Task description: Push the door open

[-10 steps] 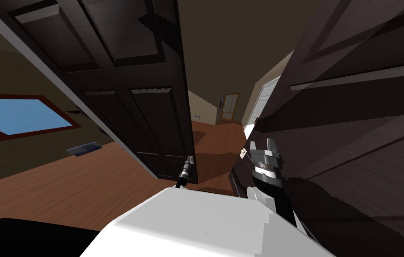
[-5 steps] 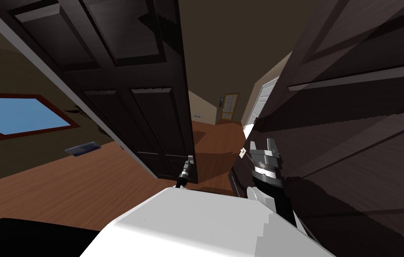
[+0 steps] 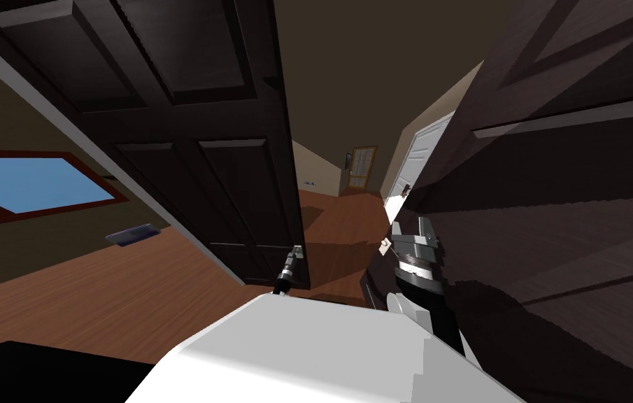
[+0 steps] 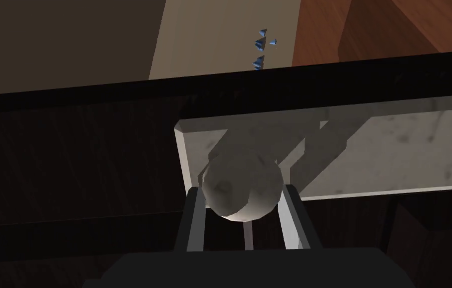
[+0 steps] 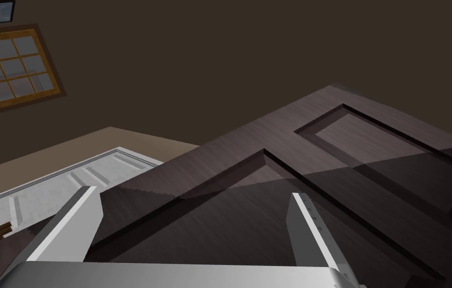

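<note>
Head view: the dark panelled door (image 3: 189,161) stands ajar on the left, with another dark door (image 3: 573,210) close on the right, where the right gripper (image 3: 410,226) hangs spread. The left gripper (image 3: 296,250) clasps the round grey knob (image 4: 242,185) at the door's free edge. Pushing seems part done; next, press the knob farther away to widen the gap.

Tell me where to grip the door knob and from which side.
Grip the knob across its widest part, pinching both sides, coming straight along its stem, square to the light plate. A ball narrows either way, so the grip should seat at the middle. The left gripper holds it so.
</note>
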Controlling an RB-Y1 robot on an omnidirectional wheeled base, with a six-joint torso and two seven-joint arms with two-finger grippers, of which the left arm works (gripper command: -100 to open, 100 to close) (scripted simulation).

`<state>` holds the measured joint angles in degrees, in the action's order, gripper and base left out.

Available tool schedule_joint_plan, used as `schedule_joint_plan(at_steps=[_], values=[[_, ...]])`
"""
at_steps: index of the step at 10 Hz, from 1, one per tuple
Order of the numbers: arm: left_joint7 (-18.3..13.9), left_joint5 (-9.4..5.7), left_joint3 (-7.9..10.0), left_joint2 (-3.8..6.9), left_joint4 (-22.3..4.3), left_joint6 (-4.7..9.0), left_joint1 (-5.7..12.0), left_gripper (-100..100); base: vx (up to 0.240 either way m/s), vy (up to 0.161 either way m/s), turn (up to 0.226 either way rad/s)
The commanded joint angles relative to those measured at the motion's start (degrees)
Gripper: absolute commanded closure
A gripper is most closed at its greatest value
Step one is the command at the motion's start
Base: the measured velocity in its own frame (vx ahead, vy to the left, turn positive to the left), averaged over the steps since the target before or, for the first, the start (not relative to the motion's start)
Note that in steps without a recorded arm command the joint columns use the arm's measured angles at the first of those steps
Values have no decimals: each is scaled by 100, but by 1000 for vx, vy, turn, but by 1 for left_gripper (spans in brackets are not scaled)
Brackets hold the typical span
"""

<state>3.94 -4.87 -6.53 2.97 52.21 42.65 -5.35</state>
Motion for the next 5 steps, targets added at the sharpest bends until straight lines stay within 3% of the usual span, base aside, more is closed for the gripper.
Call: schedule_joint_plan(at_steps=[1, 4, 5], values=[[17, -50, 126, 62, -171, 107, 162, 100, 131, 20, -7], [107, -129, 326, 135, -194, 101, 203, 100, 186, 12, 91], [151, -103, 229, 102, -169, 97, 149, -100, -38, -18, 108]])
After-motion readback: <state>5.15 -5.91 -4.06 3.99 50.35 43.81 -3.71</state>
